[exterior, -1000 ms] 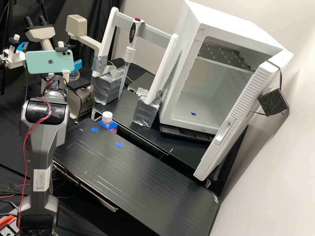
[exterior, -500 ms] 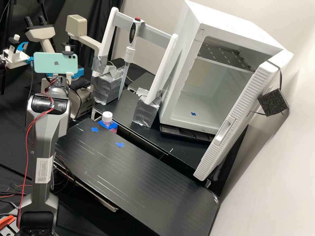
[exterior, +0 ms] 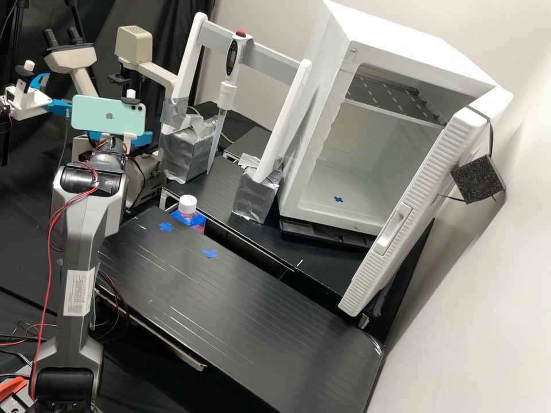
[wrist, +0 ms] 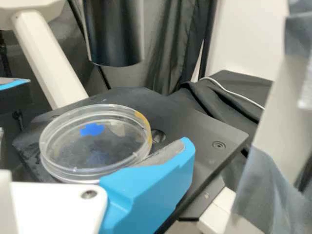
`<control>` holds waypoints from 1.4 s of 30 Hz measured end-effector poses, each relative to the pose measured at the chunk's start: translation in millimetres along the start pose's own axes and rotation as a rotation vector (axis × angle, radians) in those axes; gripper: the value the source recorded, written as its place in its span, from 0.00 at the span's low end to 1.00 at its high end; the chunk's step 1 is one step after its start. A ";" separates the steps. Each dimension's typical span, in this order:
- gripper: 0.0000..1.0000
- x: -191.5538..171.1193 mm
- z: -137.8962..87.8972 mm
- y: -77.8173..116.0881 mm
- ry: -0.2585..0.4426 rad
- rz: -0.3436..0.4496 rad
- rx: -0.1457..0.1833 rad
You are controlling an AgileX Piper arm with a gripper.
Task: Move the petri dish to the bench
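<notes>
Petri dish (wrist: pixel 97 153) flat on microscope stage (wrist: pixel 207 134), prob. pre-grasp.
My tool (exterior: pixel 119 137) is spread wide, one finger (wrist: pixel 151 192) just beside dish, prob. for a side grip; blue mark (wrist: pixel 91 129) seen thru dish likely = locating spot. White label (exterior: pixel 78 293) on arm (exterior: pixel 84 241): can't read print.

From where I sit at the controls, I can't make out a word or number anywhere. A white label (exterior: pixel 78 292) with tiny print sits on the arm (exterior: pixel 86 229); a plain logo (exterior: pixel 109 116) marks the phone (exterior: pixel 89 115). For signs, I get two blue crosses on the bench (exterior: pixel 229 315), one (exterior: pixel 166 227) near the other (exterior: pixel 209 253), a third (exterior: pixel 338 199) on the cabinet (exterior: pixel 396 34) floor, and a blue mark (wrist: pixel 92 129) seen through the dish (wrist: pixel 48 156).
</notes>
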 end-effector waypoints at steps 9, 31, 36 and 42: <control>0.00 3.8 -0.9 1.4 -0.023 0.030 -0.038; 0.00 3.0 -4.9 -4.1 -0.081 0.054 -0.108; 0.00 3.0 -4.1 -3.9 -0.090 0.057 -0.101; 0.00 3.0 -4.1 -3.9 -0.090 0.057 -0.101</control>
